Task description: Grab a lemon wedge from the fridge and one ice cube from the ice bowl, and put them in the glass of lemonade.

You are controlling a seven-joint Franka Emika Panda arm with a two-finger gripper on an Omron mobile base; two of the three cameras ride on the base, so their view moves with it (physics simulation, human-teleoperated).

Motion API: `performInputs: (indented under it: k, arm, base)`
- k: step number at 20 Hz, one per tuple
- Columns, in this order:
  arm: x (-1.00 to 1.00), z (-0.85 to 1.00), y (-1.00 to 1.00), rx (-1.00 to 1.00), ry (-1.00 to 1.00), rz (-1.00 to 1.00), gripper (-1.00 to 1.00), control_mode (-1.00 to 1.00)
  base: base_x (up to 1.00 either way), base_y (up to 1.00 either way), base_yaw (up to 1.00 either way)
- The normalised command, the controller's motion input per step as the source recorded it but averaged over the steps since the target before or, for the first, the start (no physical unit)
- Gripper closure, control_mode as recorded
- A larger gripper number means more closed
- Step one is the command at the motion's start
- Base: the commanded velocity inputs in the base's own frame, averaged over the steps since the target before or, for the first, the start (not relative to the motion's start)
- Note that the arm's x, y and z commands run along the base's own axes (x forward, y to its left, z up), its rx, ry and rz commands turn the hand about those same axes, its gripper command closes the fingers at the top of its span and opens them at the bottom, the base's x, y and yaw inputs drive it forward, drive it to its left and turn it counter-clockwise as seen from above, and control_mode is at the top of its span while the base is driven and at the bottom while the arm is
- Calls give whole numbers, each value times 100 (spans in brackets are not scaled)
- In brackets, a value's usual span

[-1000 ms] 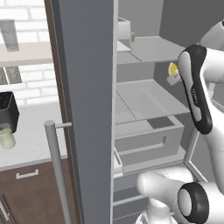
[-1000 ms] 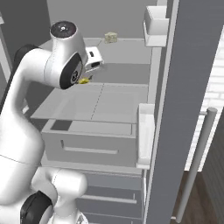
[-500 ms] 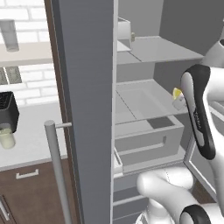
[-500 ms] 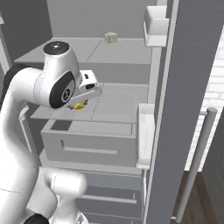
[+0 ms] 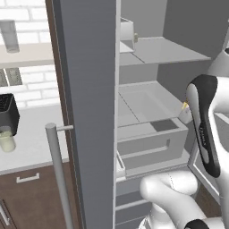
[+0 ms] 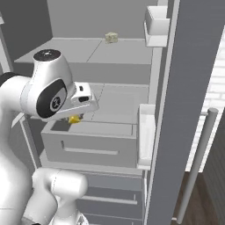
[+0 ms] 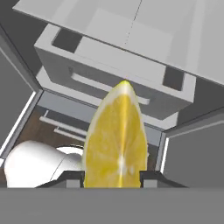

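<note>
End effector (image 7: 112, 177) grips the lemon wedge (image 7: 116, 138), held just out front of the open fridge (image 6: 132, 140), above its drawer (image 6: 90, 143).

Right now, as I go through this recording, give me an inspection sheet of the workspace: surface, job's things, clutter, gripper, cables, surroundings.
Surface: grey counter left of the open fridge.
Job's things: lemon wedge held between the fingertips, in front of the fridge drawer; glass of lemonade standing on the counter.
Clutter: black appliance beside the glass; small pale item on the upper fridge shelf.
Gripper: gripper shut on the wedge.
Cables: nothing seen.
Surroundings: white brick wall, brown cabinet below.
</note>
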Motion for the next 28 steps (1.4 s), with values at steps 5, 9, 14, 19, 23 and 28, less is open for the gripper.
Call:
performInputs:
  k: [5,9,14,19,23,28]
  arm:
    - [-22,0,0,23,4,-21,100,-100]
    - [-12,-2,0,18,3,-20,100,-100]
    - [-1,-3,3,0,2,-9,100,-100]
    - [0,0,0,0,0,0,100,-100]
    - [-1,0,0,0,0,0,100,100]
    - [0,0,0,0,0,0,100,100]
  base:
    - [0,0,0]
    - [0,0,0]
    - [0,0,0]
    - [0,0,0]
    - [-33,-2,0]
    - [-98,-15,-1]
